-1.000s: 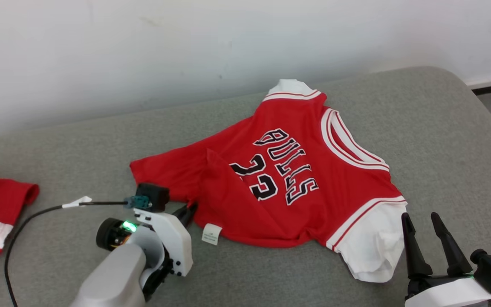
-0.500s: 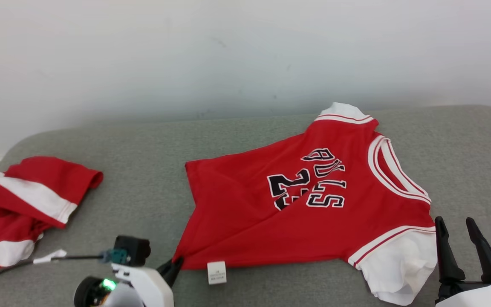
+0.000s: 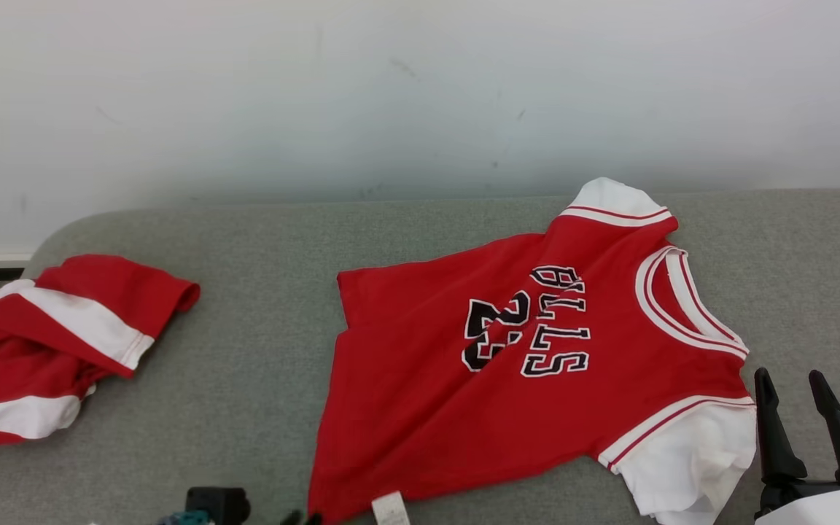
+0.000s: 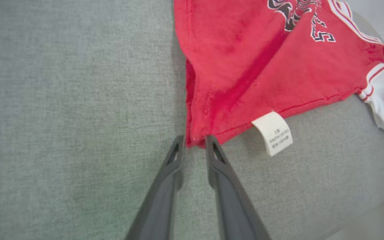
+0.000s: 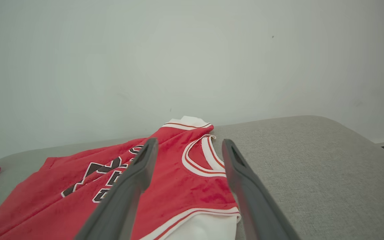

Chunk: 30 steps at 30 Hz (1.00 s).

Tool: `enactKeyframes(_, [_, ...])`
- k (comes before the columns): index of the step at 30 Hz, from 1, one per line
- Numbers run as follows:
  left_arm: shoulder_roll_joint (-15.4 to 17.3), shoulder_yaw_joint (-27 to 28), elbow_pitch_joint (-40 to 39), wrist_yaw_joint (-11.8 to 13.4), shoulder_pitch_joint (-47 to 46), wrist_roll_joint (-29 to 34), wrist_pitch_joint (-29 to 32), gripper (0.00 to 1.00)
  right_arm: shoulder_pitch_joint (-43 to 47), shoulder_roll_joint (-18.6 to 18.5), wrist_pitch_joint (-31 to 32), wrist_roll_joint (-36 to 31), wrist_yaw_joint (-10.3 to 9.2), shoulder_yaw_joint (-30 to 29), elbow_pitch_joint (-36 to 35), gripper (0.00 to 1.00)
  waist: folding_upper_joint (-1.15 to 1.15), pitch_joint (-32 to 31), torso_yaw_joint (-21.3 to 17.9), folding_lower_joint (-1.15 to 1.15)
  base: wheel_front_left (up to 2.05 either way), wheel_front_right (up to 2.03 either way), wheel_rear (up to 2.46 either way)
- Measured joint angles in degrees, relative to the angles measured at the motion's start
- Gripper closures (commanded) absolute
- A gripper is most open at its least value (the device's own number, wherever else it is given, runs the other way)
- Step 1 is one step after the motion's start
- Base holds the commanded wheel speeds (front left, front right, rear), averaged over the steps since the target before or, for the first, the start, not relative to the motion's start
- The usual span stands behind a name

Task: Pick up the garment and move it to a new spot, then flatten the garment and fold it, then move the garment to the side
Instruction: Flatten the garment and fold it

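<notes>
Risk of a snagged hem on the red shirt (image 3: 507, 379), which lies spread right of middle on the grey cushion (image 3: 245, 408).
My left gripper (image 4: 194, 141) is narrow, with the shirt's near corner between its tips (gripped or only touching, I cannot tell), so backing off could drag and rumple it. My right gripper (image 3: 790, 379) gapes empty beside the white sleeve. I count two garments, including a bunched one (image 3: 63, 328) far left, one label (image 4: 273, 133) and two grippers.

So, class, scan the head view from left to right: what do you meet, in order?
crumpled cloth → jersey → right gripper
</notes>
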Motion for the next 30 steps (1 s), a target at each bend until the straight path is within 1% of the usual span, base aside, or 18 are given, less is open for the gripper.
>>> enactKeyframes(5, [-0.4,1.4,1.4,-0.5,-0.6,0.2,-4.4,0.00,0.2,0.4,0.9,-0.4,0.00,0.8,-0.6,0.00,0.00,-0.7,-0.1,0.00,0.00,0.00,0.00])
enactKeyframes(9, [0.8,3.1,0.2,-0.7,-2.3,2.3,-9.9,0.00,0.3,0.6,1.1,-0.6,0.01,2.3,-1.4,0.00,0.00,-1.3,-0.5,0.00,0.00,0.00,0.00])
enactKeyframes(15, [1.8,6.4,-2.4,0.3,-3.4,4.4,-17.9,0.00,0.2,0.8,0.1,-0.6,0.01,4.3,-2.7,0.00,0.00,-2.1,-1.4,0.00,0.00,0.00,0.00])
enactKeyframes(21, [1.8,7.9,-3.2,0.7,-3.0,5.6,-20.3,0.00,1.0,0.7,1.7,-0.8,0.01,3.9,-1.7,0.00,0.00,-2.5,-2.1,0.00,0.00,0.00,0.00])
enactKeyframes(24, [0.6,8.2,-2.9,0.5,-1.8,5.5,-20.8,0.00,2.8,0.8,2.7,-1.0,0.00,2.7,-0.2,0.00,0.00,-2.7,-2.3,0.00,0.00,0.00,0.00])
enactKeyframes(30, [-0.5,8.6,-2.4,0.3,-1.4,5.8,-21.1,0.00,3.6,0.8,4.8,-1.7,0.00,2.4,1.2,0.00,0.00,-2.6,-2.5,0.00,0.00,0.00,0.00])
